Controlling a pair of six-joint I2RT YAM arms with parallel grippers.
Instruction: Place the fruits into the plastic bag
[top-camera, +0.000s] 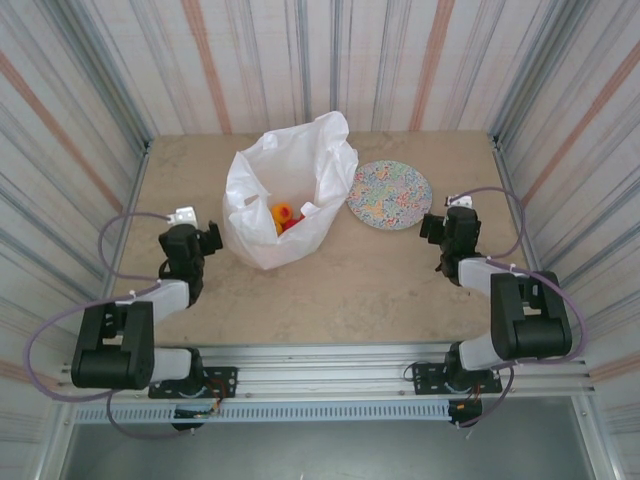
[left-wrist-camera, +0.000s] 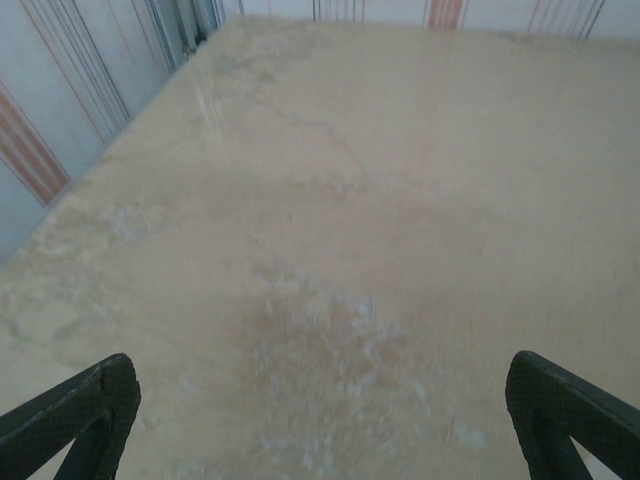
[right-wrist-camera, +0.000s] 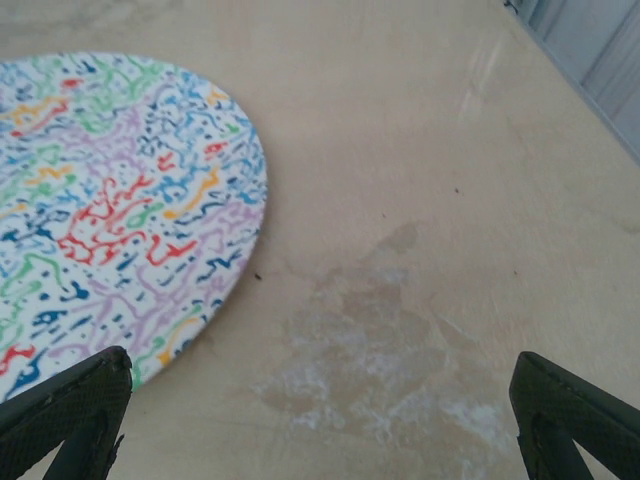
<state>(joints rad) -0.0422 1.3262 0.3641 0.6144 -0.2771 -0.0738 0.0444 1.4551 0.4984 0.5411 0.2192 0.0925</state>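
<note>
Left fingers (left-wrist-camera: 80, 415) stood spread wide and empty over the counter (left-wrist-camera: 330, 250), bases cropped. Right fingers (right-wrist-camera: 70, 405), equally wide, hung beside one speckled plate (right-wrist-camera: 110, 200), partly cut off. From above I counted one plastic bag (top-camera: 285, 190) touching that plate and at least three fruits (top-camera: 284, 214) inside, with the film blurring everything else.

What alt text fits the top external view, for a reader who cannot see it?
A white plastic bag stands open in the middle of the beige table with orange and red fruits inside, and a speckled plate lies beside it on the right arm's side. The left gripper and right gripper flank them, holding nothing.
</note>
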